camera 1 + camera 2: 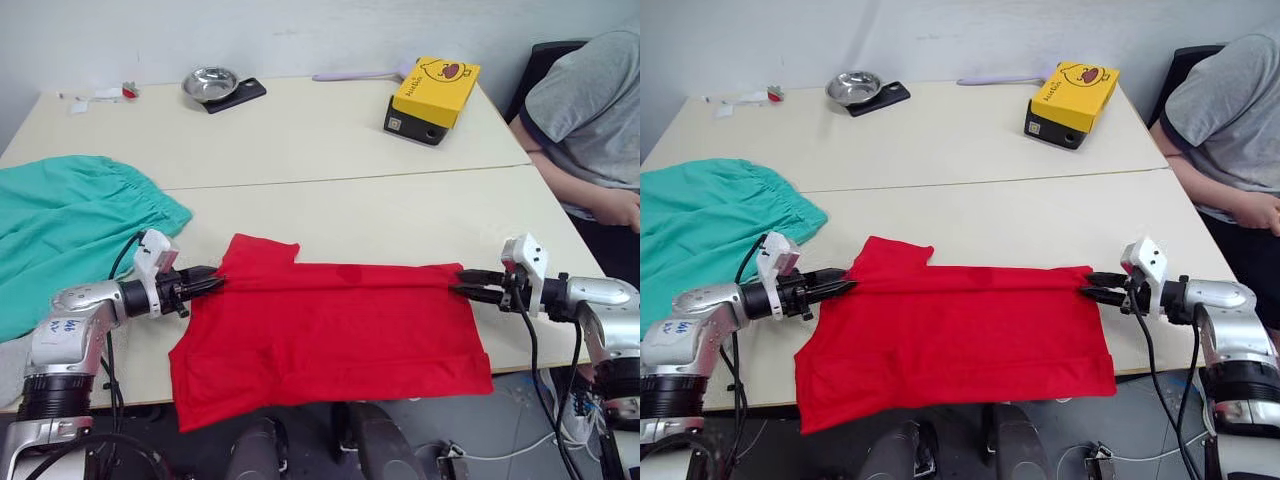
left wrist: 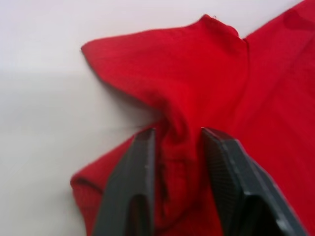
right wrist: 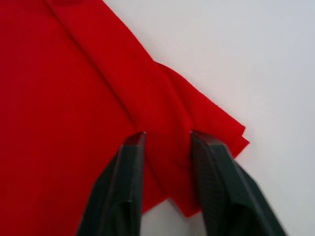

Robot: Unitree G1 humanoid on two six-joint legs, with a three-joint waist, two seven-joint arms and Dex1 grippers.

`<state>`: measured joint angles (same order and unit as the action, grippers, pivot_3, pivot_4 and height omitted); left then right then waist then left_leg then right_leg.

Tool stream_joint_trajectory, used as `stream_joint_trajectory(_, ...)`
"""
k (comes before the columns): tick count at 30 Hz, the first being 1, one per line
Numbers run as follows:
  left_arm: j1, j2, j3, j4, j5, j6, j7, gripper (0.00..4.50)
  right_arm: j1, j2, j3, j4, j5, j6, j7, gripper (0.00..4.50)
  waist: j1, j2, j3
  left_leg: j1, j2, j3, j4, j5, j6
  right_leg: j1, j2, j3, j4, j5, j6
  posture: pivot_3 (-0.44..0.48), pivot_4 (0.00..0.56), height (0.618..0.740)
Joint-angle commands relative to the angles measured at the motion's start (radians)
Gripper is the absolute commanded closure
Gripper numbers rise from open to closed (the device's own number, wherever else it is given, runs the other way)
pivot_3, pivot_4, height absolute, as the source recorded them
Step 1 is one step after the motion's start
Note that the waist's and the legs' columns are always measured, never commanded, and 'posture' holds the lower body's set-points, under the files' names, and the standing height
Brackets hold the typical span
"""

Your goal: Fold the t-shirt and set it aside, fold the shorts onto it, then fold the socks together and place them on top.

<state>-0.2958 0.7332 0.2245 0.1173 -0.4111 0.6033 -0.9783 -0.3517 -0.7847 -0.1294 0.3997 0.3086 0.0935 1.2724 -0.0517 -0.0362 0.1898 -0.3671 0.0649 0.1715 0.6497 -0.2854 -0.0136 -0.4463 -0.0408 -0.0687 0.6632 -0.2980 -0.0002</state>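
T-shirt (image 1: 330,335) spread red across lower centre of the head views, on the near part of the desk (image 1: 330,215), near edge draping over the front; a lengthwise crease running between the two hands. Left hand (image 1: 213,284) at lower left, fingers partly open and letting go of a bunched ridge of red cloth near the sleeve. Right hand (image 1: 462,284) at lower right, likewise letting go of a doubled edge of the same cloth. Looks like the first fold in hand, not finished; nothing set aside yet. Shorts (image 1: 70,225) lying unfolded at the left edge of frame, teal-green, well apart from the shirt, untouched. Socks not made out. Most of the task remaining, by this reading.
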Motion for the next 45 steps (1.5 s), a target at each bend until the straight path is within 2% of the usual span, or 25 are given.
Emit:
stream_joint_trajectory(1,-0.039,0.067,0.095,-0.007,-0.094,0.144,0.006,1.66,0.048,-0.007,-0.118,-0.133,0.074,-0.095,-0.026,1.88,0.0,0.0,0.0,0.0,0.0,0.0,0.0,0.0,0.0,0.0,0.0,0.0,0.0,0.0,0.0,0.0,0.15,0.74)
stream_joint_trajectory(4,-0.122,0.084,0.109,0.062,-0.13,0.237,0.03,0.7,0.088,0.0,-0.158,-0.263,0.14,-0.056,-0.046,0.84,0.003,0.0,0.0,0.0,0.0,-0.001,0.0,0.0,0.0,0.0,0.0,0.0,0.0,0.0,0.0,0.0,0.15,0.74)
stream_joint_trajectory(6,-0.19,0.087,0.068,0.114,-0.124,0.281,0.022,0.01,0.095,0.003,-0.165,-0.351,0.209,0.029,-0.06,0.03,0.006,0.0,0.0,0.001,-0.001,-0.002,-0.001,0.0,0.0,0.001,0.0,-0.001,0.0,0.0,0.0,0.0,0.15,0.74)
stream_joint_trajectory(11,-0.394,0.034,-0.054,0.33,-0.045,0.374,0.084,0.0,0.09,0.005,-0.104,-0.451,0.225,0.093,-0.066,0.01,0.021,-0.001,0.0,0.001,-0.001,-0.003,0.0,0.0,0.0,0.001,0.001,-0.001,0.0,0.0,0.0,0.0,0.15,0.74)
stream_joint_trajectory(15,-0.469,0.004,-0.176,0.418,0.03,0.318,0.042,0.0,0.063,0.029,-0.077,-0.465,0.221,0.101,-0.096,0.01,0.023,-0.001,0.0,0.0,-0.001,-0.002,0.0,0.0,0.0,0.001,0.001,-0.001,-0.001,0.0,0.0,0.0,0.15,0.74)
stream_joint_trajectory(21,-0.549,-0.071,-0.264,0.502,0.096,0.25,0.013,0.0,0.059,0.045,-0.067,-0.465,0.215,0.087,-0.102,0.01,0.029,-0.001,0.0,0.0,-0.001,-0.002,0.003,0.0,0.0,0.002,0.0,-0.001,0.0,0.0,0.0,0.0,0.15,0.74)
stream_joint_trajectory(25,-0.563,-0.108,-0.309,0.533,0.143,0.193,-0.017,0.91,0.062,0.04,-0.072,-0.46,0.215,0.081,-0.094,0.0,0.033,-0.001,0.0,-0.001,-0.002,-0.003,0.003,0.0,0.001,0.002,0.0,-0.001,0.0,0.0,0.0,0.0,0.15,0.74)
stream_joint_trajectory(27,-0.567,-0.126,-0.319,0.553,0.163,0.168,-0.012,1.57,0.059,0.034,-0.076,-0.45,0.211,0.072,-0.091,0.0,0.033,-0.001,0.0,-0.001,-0.002,-0.003,0.003,0.0,0.001,0.002,0.0,-0.001,0.0,0.0,0.0,0.0,0.15,0.74)
stream_joint_trajectory(35,-0.586,-0.174,-0.241,0.606,0.152,0.097,0.019,4.25,0.086,0.04,-0.091,-0.444,0.208,0.035,-0.099,0.0,0.037,-0.001,0.0,-0.001,-0.002,-0.003,0.003,0.0,0.001,0.002,0.0,-0.001,0.0,0.0,0.0,0.0,0.15,0.74)
stream_joint_trajectory(36,-0.582,-0.179,-0.22,0.601,0.14,0.073,0.021,4.47,0.095,0.041,-0.09,-0.446,0.207,0.03,-0.1,0.0,0.037,-0.001,0.0,-0.001,-0.002,-0.003,0.003,0.0,0.001,0.002,0.0,-0.002,0.0,0.0,0.0,0.0,0.15,0.74)
stream_joint_trajectory(39,-0.549,-0.176,-0.172,0.553,0.099,-0.015,-0.039,4.47,0.117,0.042,-0.092,-0.451,0.207,0.021,-0.104,0.0,0.034,-0.001,0.0,-0.001,-0.002,-0.003,0.003,0.0,0.001,0.002,0.0,-0.002,0.0,0.0,0.0,0.0,0.15,0.74)
stream_joint_trajectory(43,-0.467,-0.146,-0.12,0.422,0.033,-0.118,-0.179,4.47,0.143,0.039,-0.101,-0.44,0.201,0.003,-0.105,0.0,0.021,-0.001,0.0,-0.001,-0.001,-0.003,0.003,0.0,0.001,0.002,0.0,-0.003,0.0,0.0,0.0,0.0,0.15,0.74)
stream_joint_trajectory(45,-0.412,-0.119,-0.132,0.369,0.041,-0.197,-0.246,4.47,0.153,0.039,-0.106,-0.426,0.195,-0.005,-0.108,0.0,0.018,-0.001,0.0,0.0,0.0,-0.002,0.003,0.001,0.0,0.002,0.0,-0.003,0.001,0.0,0.0,0.0,0.15,0.74)
